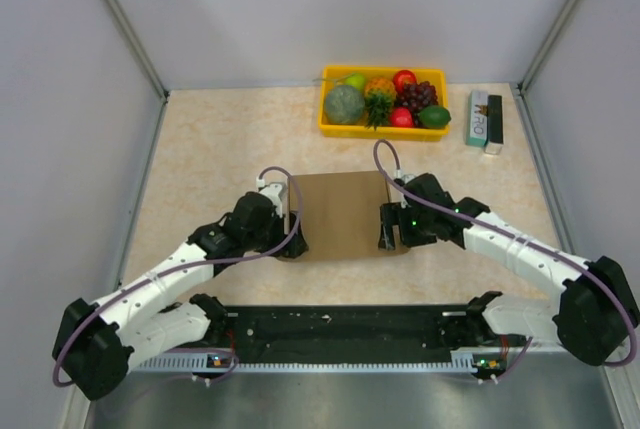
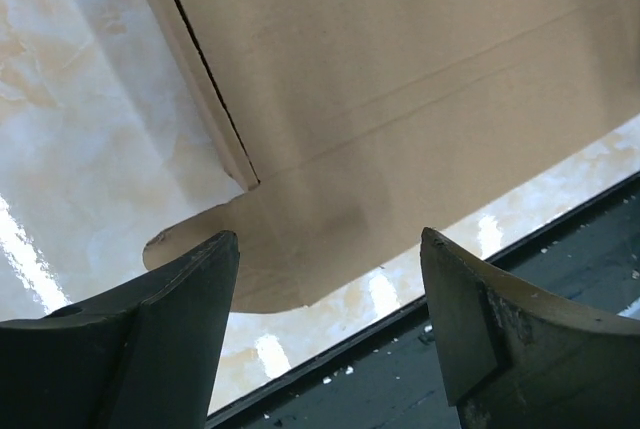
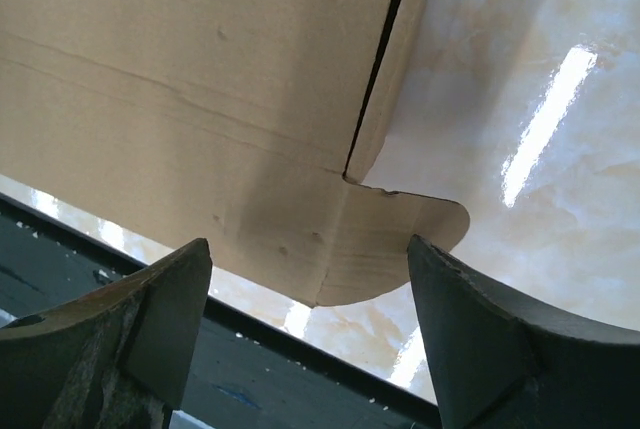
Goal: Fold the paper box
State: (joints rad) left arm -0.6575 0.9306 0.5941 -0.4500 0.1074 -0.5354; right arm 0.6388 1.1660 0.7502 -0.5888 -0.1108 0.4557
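The paper box (image 1: 342, 213) is a plain brown cardboard piece lying flat in the middle of the table. My left gripper (image 1: 293, 245) is open at its near left corner, over a rounded tab (image 2: 270, 259) that lies between the jaws. My right gripper (image 1: 390, 240) is open at the near right corner, over the matching rounded tab (image 3: 385, 244). Creases and a cut slit show in the cardboard in both wrist views. Neither gripper holds anything.
A yellow tray (image 1: 333, 129) of fruit stands at the back of the table. A small green-white-black carton (image 1: 484, 119) lies to its right. A black rail (image 1: 350, 327) runs along the near edge, just in front of the box. Grey walls enclose the table on both sides.
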